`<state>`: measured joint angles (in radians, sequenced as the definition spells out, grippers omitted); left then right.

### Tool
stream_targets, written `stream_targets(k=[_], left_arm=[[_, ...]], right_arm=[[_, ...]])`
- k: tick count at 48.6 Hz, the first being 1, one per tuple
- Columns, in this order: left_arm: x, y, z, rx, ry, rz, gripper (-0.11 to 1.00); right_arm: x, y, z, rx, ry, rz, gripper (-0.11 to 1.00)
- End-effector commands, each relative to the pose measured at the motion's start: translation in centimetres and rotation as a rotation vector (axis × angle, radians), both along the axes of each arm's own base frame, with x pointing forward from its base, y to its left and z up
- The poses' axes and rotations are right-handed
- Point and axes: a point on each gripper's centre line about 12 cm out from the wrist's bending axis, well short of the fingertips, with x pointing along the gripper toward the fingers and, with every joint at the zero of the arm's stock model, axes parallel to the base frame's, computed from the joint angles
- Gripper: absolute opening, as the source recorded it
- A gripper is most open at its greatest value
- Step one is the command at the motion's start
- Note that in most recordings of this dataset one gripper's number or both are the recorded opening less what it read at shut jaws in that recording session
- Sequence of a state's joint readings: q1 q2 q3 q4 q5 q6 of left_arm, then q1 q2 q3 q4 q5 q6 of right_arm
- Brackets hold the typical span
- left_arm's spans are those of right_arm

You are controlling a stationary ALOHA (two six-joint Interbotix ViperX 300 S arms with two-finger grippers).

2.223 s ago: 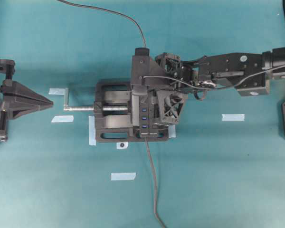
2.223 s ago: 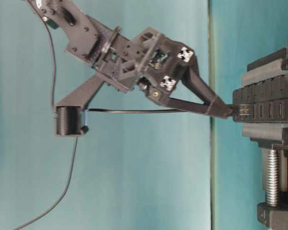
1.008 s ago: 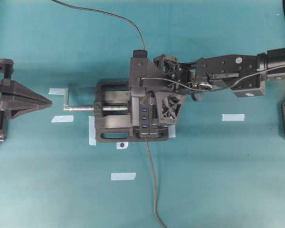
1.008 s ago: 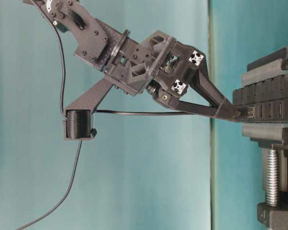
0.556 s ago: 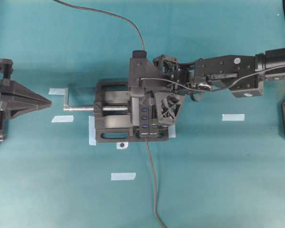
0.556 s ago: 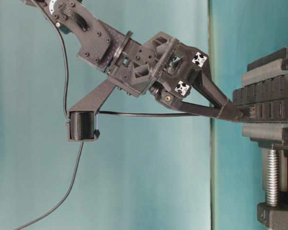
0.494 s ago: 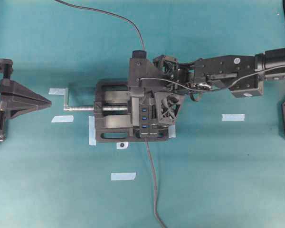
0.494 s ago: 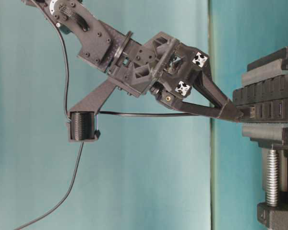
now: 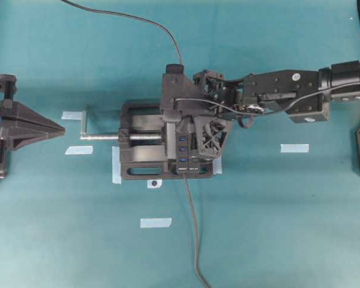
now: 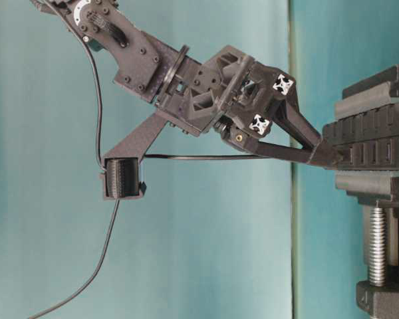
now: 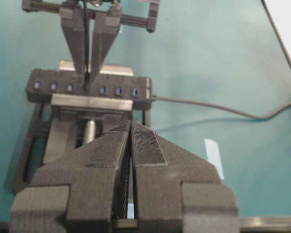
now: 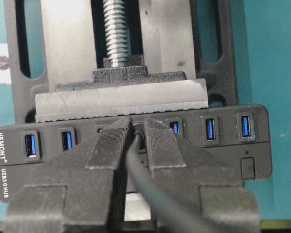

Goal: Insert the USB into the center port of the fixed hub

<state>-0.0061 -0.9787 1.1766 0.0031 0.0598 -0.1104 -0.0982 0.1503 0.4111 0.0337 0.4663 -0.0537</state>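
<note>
The fixed hub [image 12: 254, 145] is a black bar with blue ports, clamped in a vise. My right gripper [image 12: 138, 127] is shut on the USB [image 12: 139, 137], its fingertips pressed against the hub's middle. The center port is hidden behind the plug and fingertips; open blue ports show on either side. From table level the right gripper [image 10: 332, 156] touches the hub [image 10: 376, 143] and no metal of the plug shows. The thin cable [image 10: 206, 157] trails back from the tips. My left gripper [image 11: 131, 130] is shut and empty, well short of the vise, at far left [image 9: 57, 128] overhead.
The black vise [image 9: 138, 159] holds the hub, its silver screw [image 9: 105, 137] and handle pointing left. A thicker grey cable [image 9: 193, 234] runs from the hub's end toward the table's near edge. Several blue tape strips [image 9: 294, 147] lie on the teal mat.
My right gripper has pushed toward the hub. The plug's metal tip, visible before the hub a second ago, no longer shows. The left arm has not moved.
</note>
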Motion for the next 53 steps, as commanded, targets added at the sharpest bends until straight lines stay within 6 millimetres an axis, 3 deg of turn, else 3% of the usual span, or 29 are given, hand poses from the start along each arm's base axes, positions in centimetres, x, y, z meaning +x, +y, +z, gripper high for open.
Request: stream_targets(k=[1, 24, 53], left_arm=[[0.2, 0.0, 0.4, 0.000, -0.011, 0.000, 0.00], [0.2, 0.0, 0.3, 0.000, -0.009, 0.000, 0.00], [0.1, 0.0, 0.3, 0.000, -0.008, 0.000, 0.00]], right_arm=[[-0.1, 0.1, -0.1, 0.009, 0.009, -0.009, 0.10], [-0.6, 0.3, -1.2, 0.016, 0.040, -0.011, 0.10], [-0.6, 0.3, -1.2, 0.021, 0.039, -0.019, 0.10]])
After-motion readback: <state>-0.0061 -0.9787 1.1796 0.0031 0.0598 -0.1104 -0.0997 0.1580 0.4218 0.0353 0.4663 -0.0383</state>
